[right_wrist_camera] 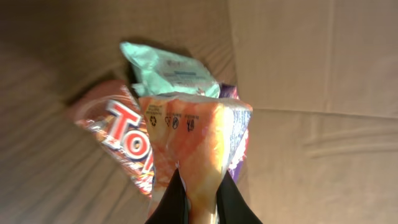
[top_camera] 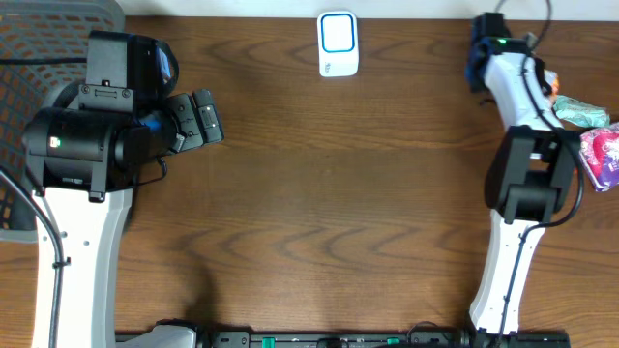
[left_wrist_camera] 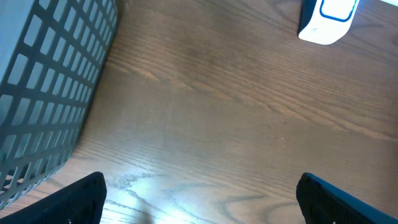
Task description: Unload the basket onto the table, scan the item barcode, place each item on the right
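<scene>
Progress on the task is early: an item is gripped, but nothing has reached the scanner.

Right gripper (right_wrist_camera: 201, 194): the wrist view shows the claw closed on the lower edge of an orange snack packet (right_wrist_camera: 199, 134), both fingers pinching the film. The packet hangs over the table near its right edge, beside a cardboard box (right_wrist_camera: 298, 56). Under it lie a teal packet (right_wrist_camera: 166, 70) and a red packet (right_wrist_camera: 118, 140). Whether the orange packet is clear of them or only touching cannot be told.

Left gripper (top_camera: 205, 118): claw wide open and holding nothing, poised over bare table (top_camera: 338, 213) at the left, next to a grey mesh basket (top_camera: 39, 29).

Barcode scanner (top_camera: 338, 43): white with a blue ring, standing at the far middle edge of the table, well apart from both grippers. No item is in front of it.

Barcode: small printed symbols show on the orange packet, but no barcode can be made out in any view.

Outstanding, in my judgement: carry the packet across to the scanner and turn it so the code faces the scanner window. The thin pinch on loose film could slip or let the packet swing.
</scene>
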